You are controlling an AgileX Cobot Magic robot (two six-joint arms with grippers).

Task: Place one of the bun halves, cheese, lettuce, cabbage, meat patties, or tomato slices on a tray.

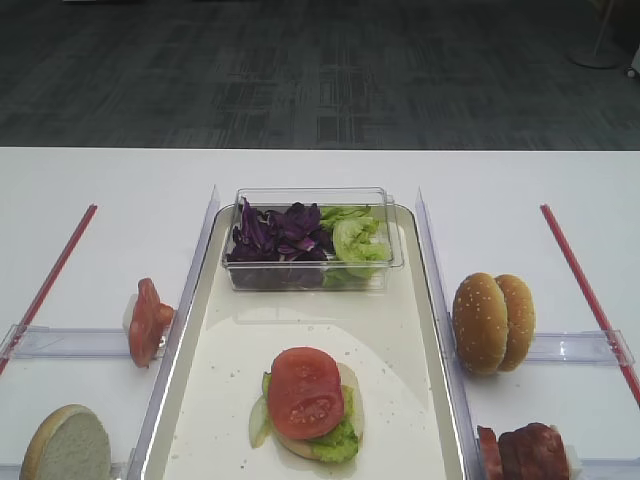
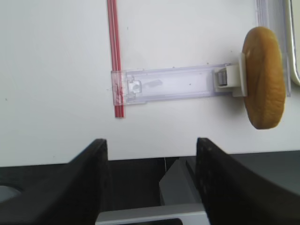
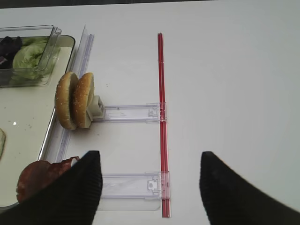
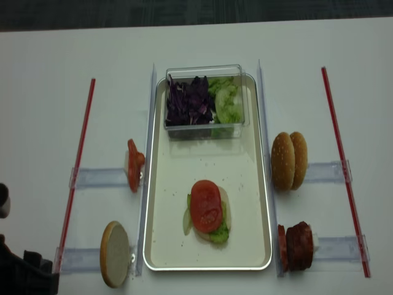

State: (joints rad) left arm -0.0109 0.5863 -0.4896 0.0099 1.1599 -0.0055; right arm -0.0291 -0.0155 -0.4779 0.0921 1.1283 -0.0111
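**Tomato slice tops the stack on the tray; both end effectors apart and empty**

On the white table (image 1: 100, 180), the cream tray (image 1: 400, 350) runs lengthwise down the middle. Toward its 6 o'clock end sits a stack: a bun half at the bottom, lettuce (image 1: 335, 440) poking out at the edges, and one tomato slice (image 1: 305, 392) lying flat on top. At the tray's 12 o'clock end a clear plastic tub (image 1: 312, 195) holds purple cabbage (image 1: 278, 232) on its 9 o'clock side and more green leaves at 3 o'clock.

Off the tray at 9 o'clock, further tomato slices (image 1: 146, 322) stand on edge in a clear holder; at 7 o'clock a cut bun half (image 1: 67, 445) stands upright. At 3 o'clock two sesame bun halves (image 1: 492, 322) stand side by side, and at 5 o'clock the meat patties (image 1: 528, 452) stand in another holder.

The left end effector (image 2: 151, 164) has its fingers apart, holding nothing, at the table's near edge beside the upright bun. The right end effector (image 3: 149, 185) is likewise spread wide and empty, above the table near the patties.
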